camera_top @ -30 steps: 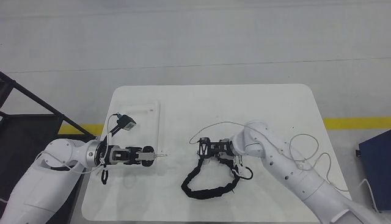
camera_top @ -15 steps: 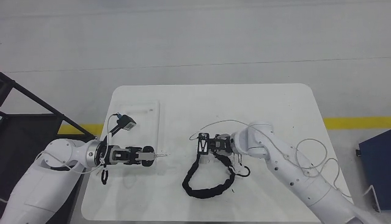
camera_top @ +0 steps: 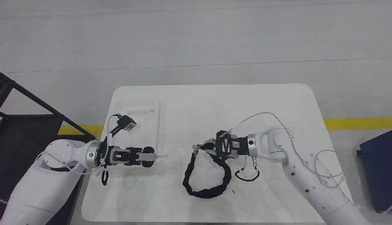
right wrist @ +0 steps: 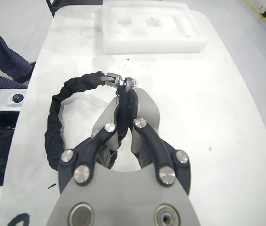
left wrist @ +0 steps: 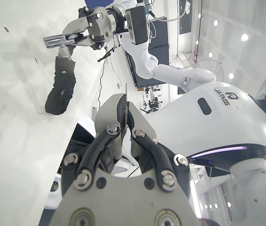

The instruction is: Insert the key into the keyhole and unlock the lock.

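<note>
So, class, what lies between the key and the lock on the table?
Nothing: the top view shows bare table between the key and the lock.

Pale grey floor point(camera_top: 196, 29), yellow line point(camera_top: 358, 124) crossing it. White rounded counter point(camera_top: 288, 105). Black trolley point(camera_top: 21, 127) one side, blue cabinet point(camera_top: 375, 157) the other. Round ceiling lights point(left wrist: 244, 37).

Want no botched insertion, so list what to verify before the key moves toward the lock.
1. Grip on the key: ok, pinched in the shut left gripper.
2. Grip on the lock: ok, the right gripper is shut on the black sleeve just behind its metal head.
3. Whether the keyhole faces the key: cannot tell.
4. Key lined up at the lock: not ok, a gap separates them.
5. Path clear: looks ok, the black chain sleeve droops below the lock.
</note>
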Action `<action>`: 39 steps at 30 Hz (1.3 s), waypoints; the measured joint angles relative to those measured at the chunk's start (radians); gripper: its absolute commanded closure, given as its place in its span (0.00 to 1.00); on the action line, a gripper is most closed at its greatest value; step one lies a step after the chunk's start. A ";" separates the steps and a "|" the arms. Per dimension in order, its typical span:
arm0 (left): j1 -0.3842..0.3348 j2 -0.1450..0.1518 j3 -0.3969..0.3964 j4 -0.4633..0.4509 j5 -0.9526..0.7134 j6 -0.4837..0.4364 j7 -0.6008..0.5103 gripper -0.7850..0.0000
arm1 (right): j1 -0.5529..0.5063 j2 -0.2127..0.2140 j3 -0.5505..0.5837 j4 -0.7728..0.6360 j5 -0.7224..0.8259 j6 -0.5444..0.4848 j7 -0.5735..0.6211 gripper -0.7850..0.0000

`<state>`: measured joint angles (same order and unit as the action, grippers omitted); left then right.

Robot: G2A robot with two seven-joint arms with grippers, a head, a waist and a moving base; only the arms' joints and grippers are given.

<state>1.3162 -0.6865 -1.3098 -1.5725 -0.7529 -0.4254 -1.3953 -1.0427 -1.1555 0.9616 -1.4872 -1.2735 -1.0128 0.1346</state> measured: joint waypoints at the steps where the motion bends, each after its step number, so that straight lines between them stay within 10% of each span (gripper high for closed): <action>1: 0.000 0.000 0.000 0.000 0.000 0.000 0.000 1.00 | -0.006 0.002 0.002 -0.002 -0.012 0.000 -0.034 1.00; 18: 0.000 0.000 0.000 0.000 0.000 0.000 0.000 1.00 | 0.048 0.041 -0.257 0.158 -0.128 0.001 -0.974 1.00; 39: 0.000 0.000 0.000 0.000 0.000 0.000 0.000 1.00 | 0.076 0.011 -0.375 0.269 0.190 0.001 -0.943 1.00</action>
<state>1.3162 -0.6865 -1.3098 -1.5725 -0.7529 -0.4254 -1.3953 -0.9664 -1.1441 0.5862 -1.2177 -1.0836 -1.0123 -0.8082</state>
